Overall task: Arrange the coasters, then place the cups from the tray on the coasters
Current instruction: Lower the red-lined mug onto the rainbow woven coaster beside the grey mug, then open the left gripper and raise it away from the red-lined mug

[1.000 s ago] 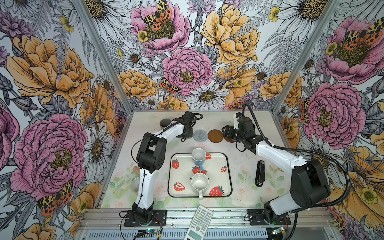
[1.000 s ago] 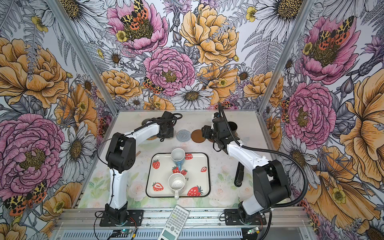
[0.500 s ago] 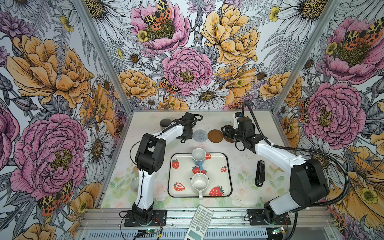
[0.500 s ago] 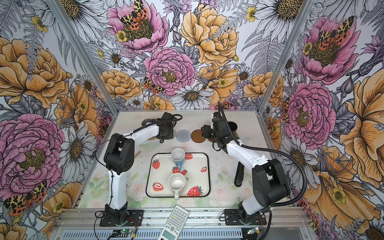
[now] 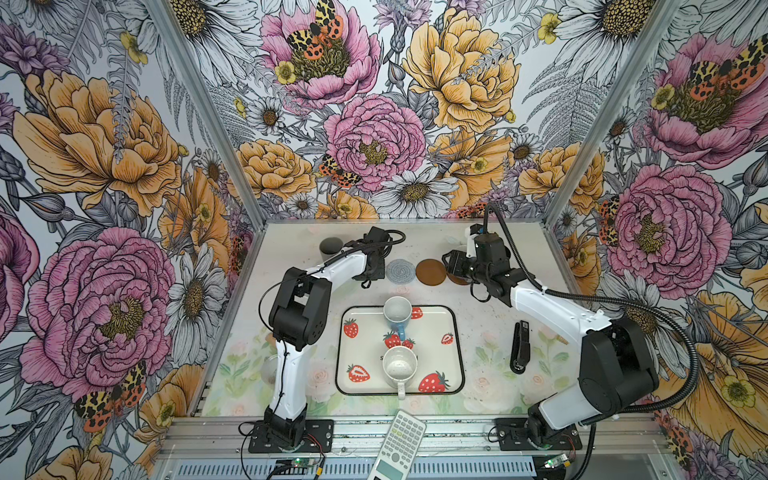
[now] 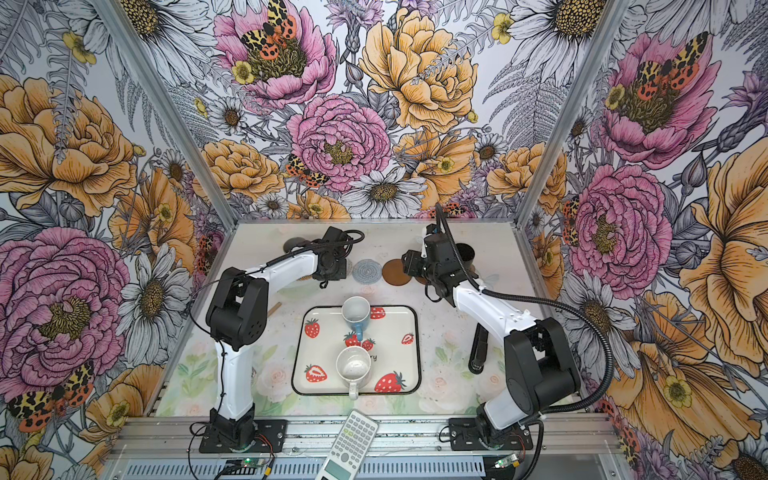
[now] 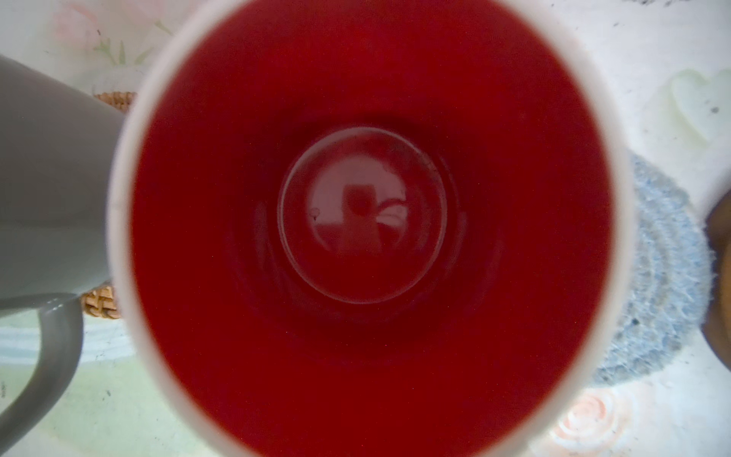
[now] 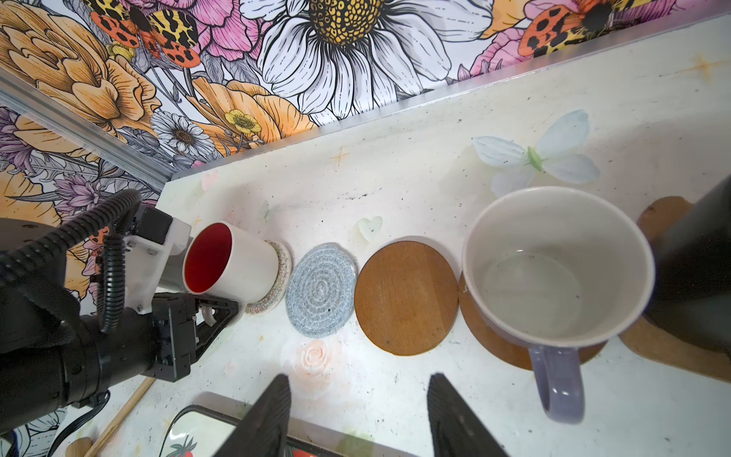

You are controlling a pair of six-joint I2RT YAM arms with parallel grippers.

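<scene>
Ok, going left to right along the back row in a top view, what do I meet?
The tall grey cup, blue-grey crochet coaster, plain brown coaster; the rest is hidden.

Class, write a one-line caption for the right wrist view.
Lavender mug rests on a brown coaster; left gripper holds the red-lined mug.

Three walls (image 5: 374, 124) papered with huge pink and orange blooms, daisies and spotted moths fill the upper frame, joined by grey metal posts (image 5: 208, 112). At lower centre lies a whitish, evenly lit surface (image 5: 490, 365) printed with faint pastel flowers. A metal rail (image 5: 457, 428) edges the bottom.
</scene>
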